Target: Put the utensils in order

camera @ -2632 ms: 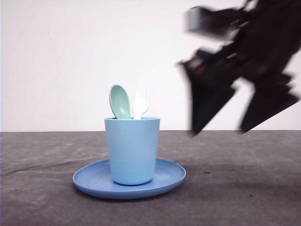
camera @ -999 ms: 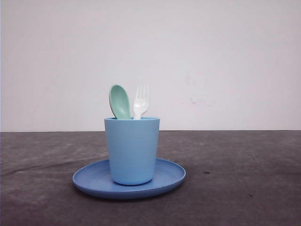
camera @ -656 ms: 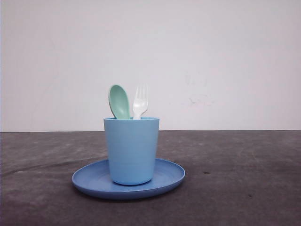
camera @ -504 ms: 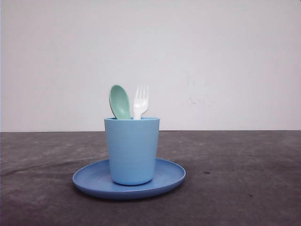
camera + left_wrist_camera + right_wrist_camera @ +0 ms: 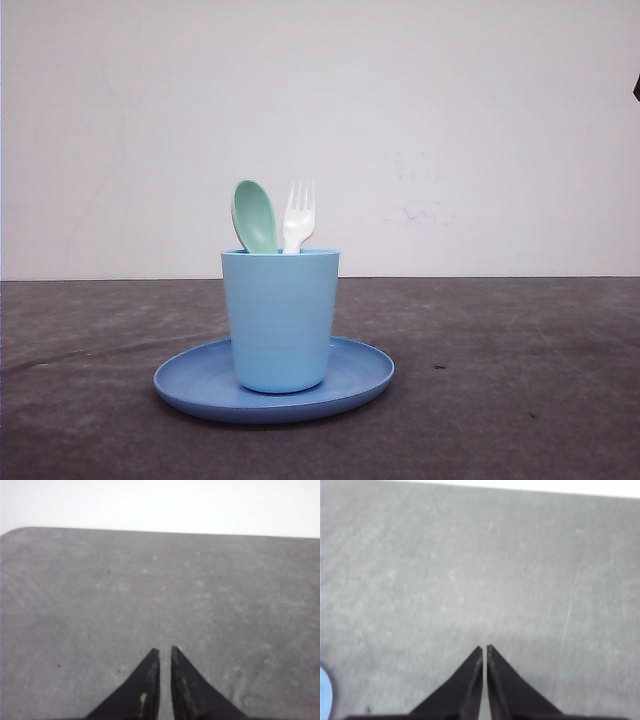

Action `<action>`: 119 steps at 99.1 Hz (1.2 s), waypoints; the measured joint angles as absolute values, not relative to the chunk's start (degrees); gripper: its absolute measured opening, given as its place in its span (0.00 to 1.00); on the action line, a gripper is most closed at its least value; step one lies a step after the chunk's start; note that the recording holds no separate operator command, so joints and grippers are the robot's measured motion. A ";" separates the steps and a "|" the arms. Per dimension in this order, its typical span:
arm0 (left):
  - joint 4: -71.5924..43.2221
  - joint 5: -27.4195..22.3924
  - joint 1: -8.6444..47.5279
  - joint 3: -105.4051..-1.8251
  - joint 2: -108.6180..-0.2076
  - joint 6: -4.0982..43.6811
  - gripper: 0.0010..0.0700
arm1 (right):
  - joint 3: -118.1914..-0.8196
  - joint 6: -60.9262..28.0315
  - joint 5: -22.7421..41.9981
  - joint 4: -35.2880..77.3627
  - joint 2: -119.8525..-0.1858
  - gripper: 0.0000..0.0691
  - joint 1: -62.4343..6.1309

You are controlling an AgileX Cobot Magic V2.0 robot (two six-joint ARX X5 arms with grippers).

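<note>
A pale mint-green spoon [image 5: 255,216] and a small white fork [image 5: 299,216] stand upright side by side in a light blue cup [image 5: 280,318]. The cup rests on a round blue plate [image 5: 350,375] in the middle of the grey table. My left gripper [image 5: 163,650] is shut over bare grey table, with nothing between its fingers. My right gripper [image 5: 484,647] is likewise shut and empty above bare table. A sliver of the blue plate [image 5: 324,697] shows at the edge of the right wrist view.
A white wall rises behind the table's far edge [image 5: 480,278]. A dark bit of the right arm [image 5: 636,90] pokes in at the front view's right border. The table's rounded far corner [image 5: 15,532] appears in the left wrist view.
The blurred right arm that hung at the upper right 2.6 s ago has pulled out of the front view. Cup, plate, spoon and fork have stayed put.
</note>
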State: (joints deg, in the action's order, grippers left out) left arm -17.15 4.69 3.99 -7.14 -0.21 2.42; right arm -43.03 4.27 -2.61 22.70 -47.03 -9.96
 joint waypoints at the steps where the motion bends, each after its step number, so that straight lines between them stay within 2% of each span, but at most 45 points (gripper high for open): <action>1: -17.06 4.71 3.99 -6.94 -0.23 2.42 0.01 | -43.03 4.27 -2.61 22.46 -47.03 0.02 -9.96; 55: -10.37 4.73 3.99 -1.83 -0.25 2.59 0.01 | -43.03 4.29 -2.61 16.25 -47.07 0.02 -9.96; 119: -10.39 4.71 3.99 -1.83 -0.25 2.61 0.01 | -43.03 4.27 -2.61 15.62 -47.07 0.02 -9.96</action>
